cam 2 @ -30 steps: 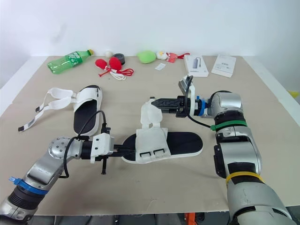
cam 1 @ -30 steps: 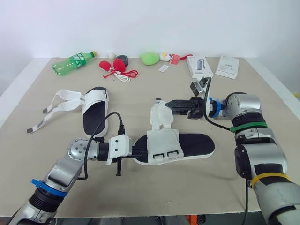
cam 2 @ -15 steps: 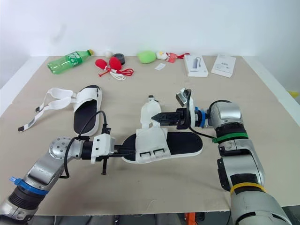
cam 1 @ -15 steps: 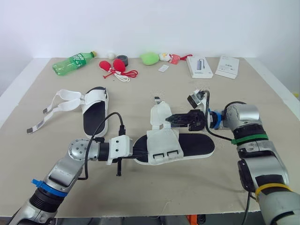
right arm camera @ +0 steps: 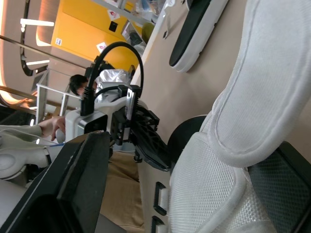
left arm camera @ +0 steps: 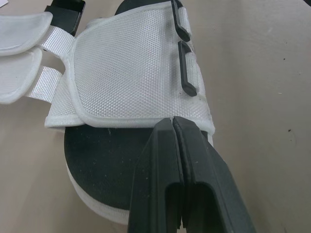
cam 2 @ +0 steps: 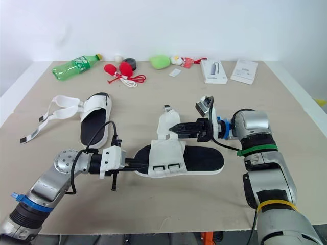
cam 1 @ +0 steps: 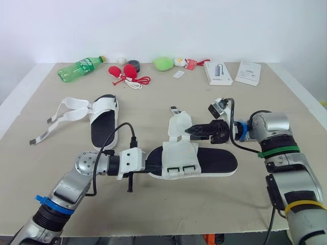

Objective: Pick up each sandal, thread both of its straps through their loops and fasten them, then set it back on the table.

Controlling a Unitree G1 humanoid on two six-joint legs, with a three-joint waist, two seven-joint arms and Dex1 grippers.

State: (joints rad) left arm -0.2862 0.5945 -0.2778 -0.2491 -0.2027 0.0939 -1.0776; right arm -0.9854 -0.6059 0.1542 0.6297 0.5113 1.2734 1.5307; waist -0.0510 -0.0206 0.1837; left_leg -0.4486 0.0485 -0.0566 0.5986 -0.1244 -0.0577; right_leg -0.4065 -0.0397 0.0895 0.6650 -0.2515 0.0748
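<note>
The near sandal [cam 1: 217,161], black sole with a white mesh upper, lies mid-table. Its two padded white straps [cam 1: 180,125] stand up loose on the far side. Two black loops [left arm camera: 184,73] on the upper's near edge hold nothing. My right gripper [cam 1: 189,131] reaches in from the right, open beside the straps. The left gripper [cam 1: 156,166] is shut, its fingers [left arm camera: 189,170] lying over the sole's left end. A second sandal [cam 1: 104,122] lies further left with its straps [cam 1: 71,112] spread loose on the table.
Along the far edge lie a green bottle [cam 1: 80,68], red toys with a cord [cam 1: 125,72], a green plush [cam 1: 163,63] and two white boxes [cam 1: 217,72] [cam 1: 248,72]. Bare tabletop [cam 1: 153,204] stretches in front of the near sandal.
My right gripper has come nearer and a little rightward, and the straps have shifted too. The near sandal has slid slightly to the right. The left arm has barely moved.
</note>
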